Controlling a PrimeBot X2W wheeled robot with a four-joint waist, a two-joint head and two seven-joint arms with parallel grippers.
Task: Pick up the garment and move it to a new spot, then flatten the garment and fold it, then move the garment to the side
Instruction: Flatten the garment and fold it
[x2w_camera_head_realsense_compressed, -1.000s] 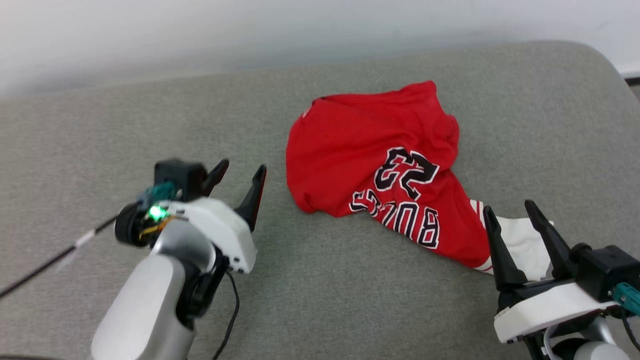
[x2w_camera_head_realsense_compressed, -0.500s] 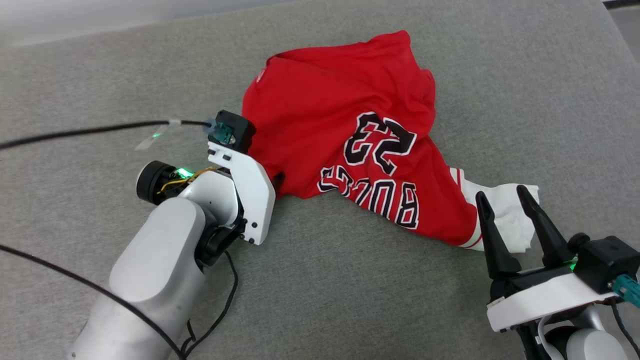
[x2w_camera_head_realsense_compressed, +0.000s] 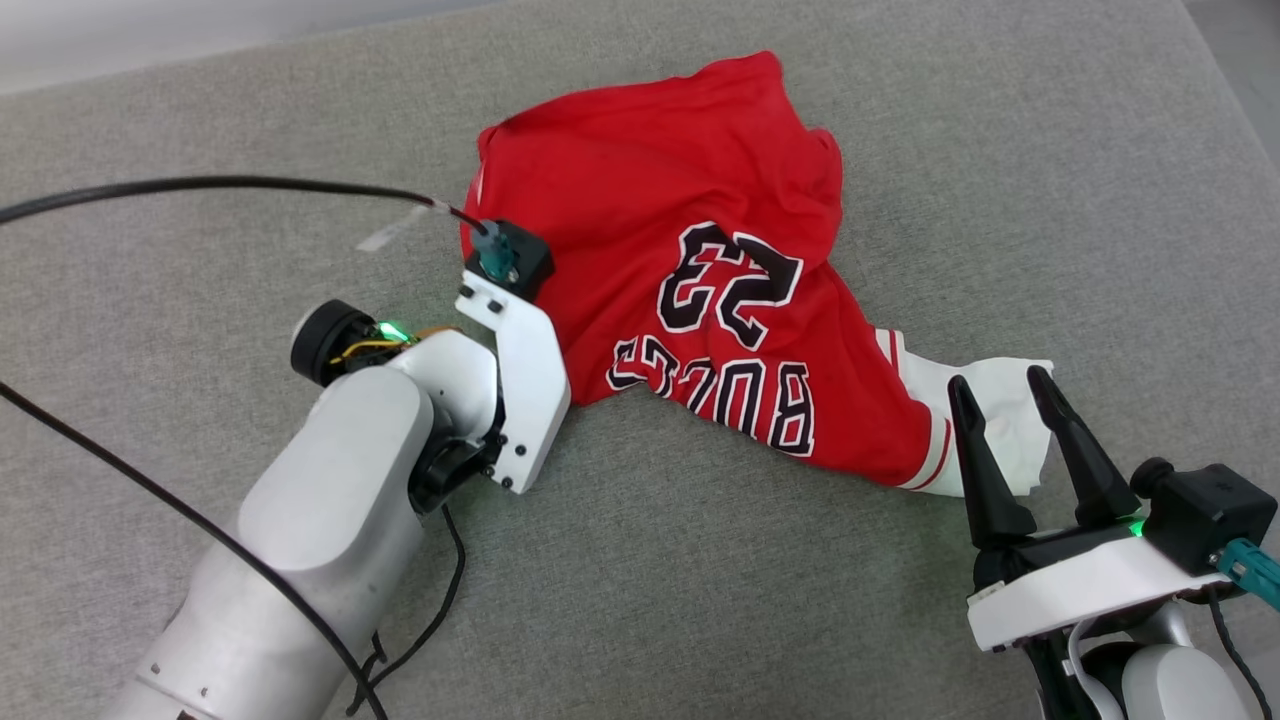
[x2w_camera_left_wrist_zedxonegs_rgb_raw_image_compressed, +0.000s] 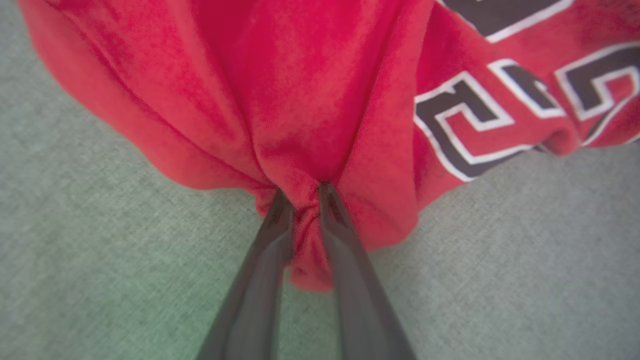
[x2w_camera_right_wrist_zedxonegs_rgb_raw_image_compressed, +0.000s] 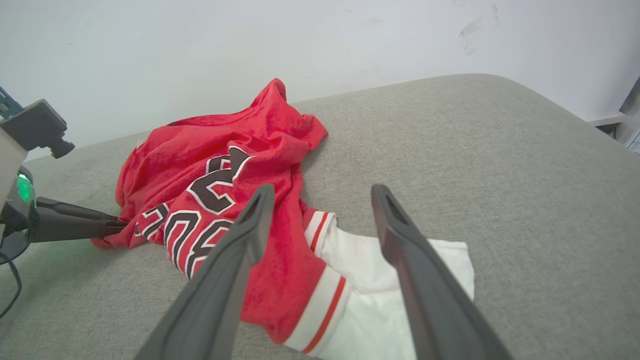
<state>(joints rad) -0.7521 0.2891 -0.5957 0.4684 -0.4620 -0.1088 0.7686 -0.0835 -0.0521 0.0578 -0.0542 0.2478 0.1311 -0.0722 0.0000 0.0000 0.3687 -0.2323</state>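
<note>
The red shirt (x2w_camera_head_realsense_compressed: 690, 180) lies crumpled on the grey cushion (x2w_camera_head_realsense_compressed: 750, 600), toward the far middle. Its printed side is up, so the black, white-edged 23 and the lettering read upside down from where the robot stands. One white sleeve (x2w_camera_head_realsense_compressed: 1008, 405), trimmed in red and white stripes, trails out flat toward the robot's right. The left gripper (x2w_camera_left_wrist_zedxonegs_rgb_raw_image_compressed: 300, 190) is down at the shirt's near left edge. Its two dark fingers are drawn narrow on a bunched fold of red cloth. Creases fan up from the pinch, and a small lobe of fabric hangs between the fingers below the tips. Seen from the head, the white wrist covers those fingers. A black cable (x2w_camera_head_realsense_compressed: 200, 185) loops across the cushion to the camera block on that wrist. The right gripper (x2w_camera_head_realsense_compressed: 1000, 376) sits well apart at the near right, with its fingers spread wide and nothing between them. Seen from the head, its tips are over the far edge of the sleeve, though I can't tell if they touch it. A pale wall (x2w_camera_right_wrist_zedxonegs_rgb_raw_image_compressed: 200, 50) rises behind the cushion.
</note>
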